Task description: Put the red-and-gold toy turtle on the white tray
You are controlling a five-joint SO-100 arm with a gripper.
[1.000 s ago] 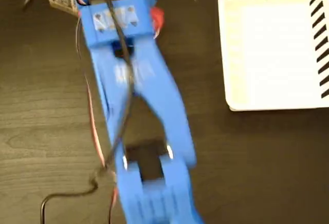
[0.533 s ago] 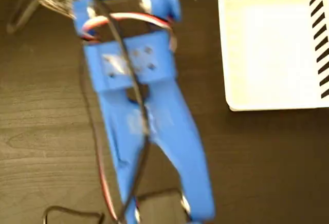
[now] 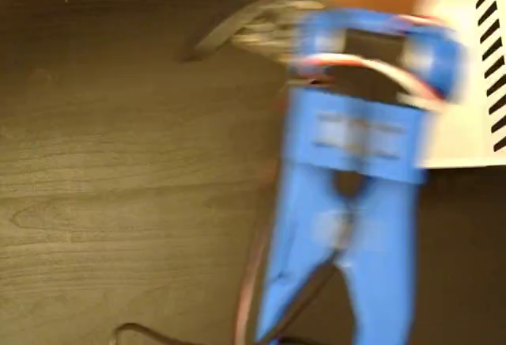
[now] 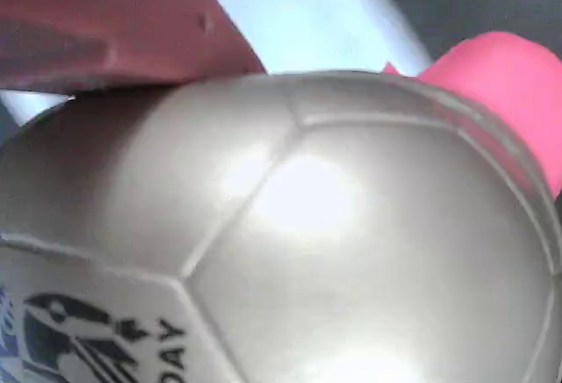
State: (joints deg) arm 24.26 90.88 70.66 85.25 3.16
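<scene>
Our end effector (image 4: 290,84) grips the red-and-gold toy turtle (image 4: 290,225), its shell filling the wrist view right against a finger. In the fixed view the white tray (image 3: 474,135) lies just beyond and right of it, partly beneath our arm.

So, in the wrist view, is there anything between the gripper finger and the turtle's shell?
Nothing. In the wrist view the red finger lies directly against the shell of the red-and-gold toy turtle.

In the wrist view, the red-and-gold toy turtle (image 4: 290,225) bore a black printed mark on its shell. Only the letters "DAY" could be read. The rest was cut off.
</scene>
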